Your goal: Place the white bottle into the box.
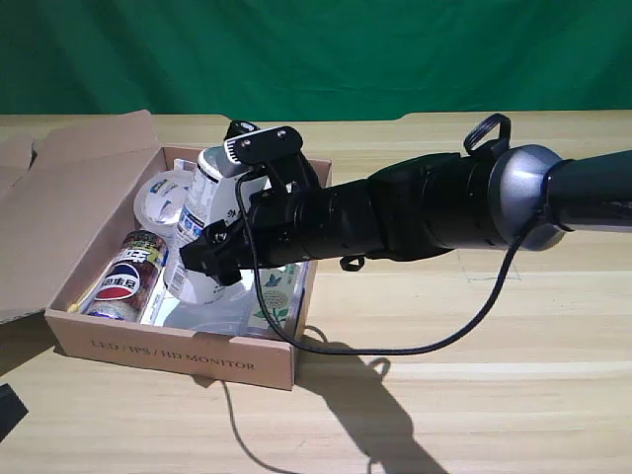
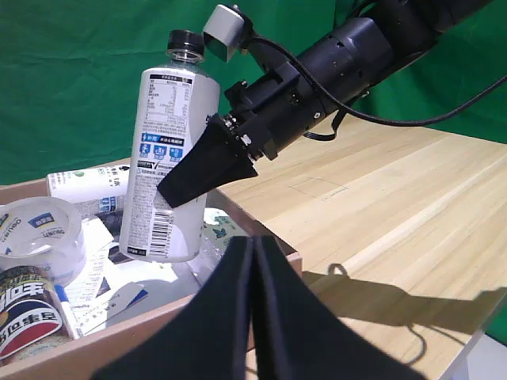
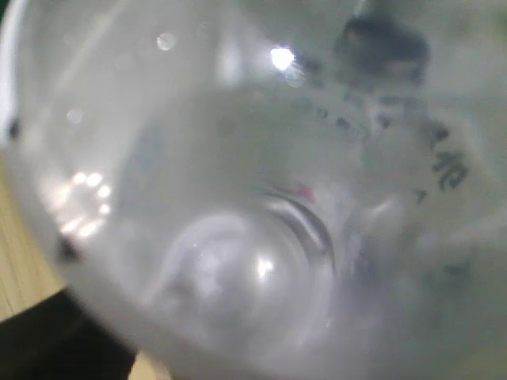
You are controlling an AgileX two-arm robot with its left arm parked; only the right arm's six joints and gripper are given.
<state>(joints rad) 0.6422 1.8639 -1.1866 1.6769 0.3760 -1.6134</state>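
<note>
White bottle point(image 2: 168, 158): upright, black cap up, pinched at mid-body by the pincer point(image 2: 207, 162), hanging over the open box point(image 1: 173, 357), probably to drop in clear of the clutter. Below the pincer: cola can point(image 1: 126, 276), tape roll point(image 1: 163, 200). Surface: pale wooden table point(image 1: 474, 375). Behind: green cloth backdrop point(image 1: 395, 49).

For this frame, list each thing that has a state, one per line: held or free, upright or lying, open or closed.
white bottle: upright, cap on, held over the box.
right gripper: shut on the white bottle's body.
box: open, flap folded back, already holding items.
tape roll: lying flat inside the box.
Pepsi can: lying on its side inside the box.
</note>
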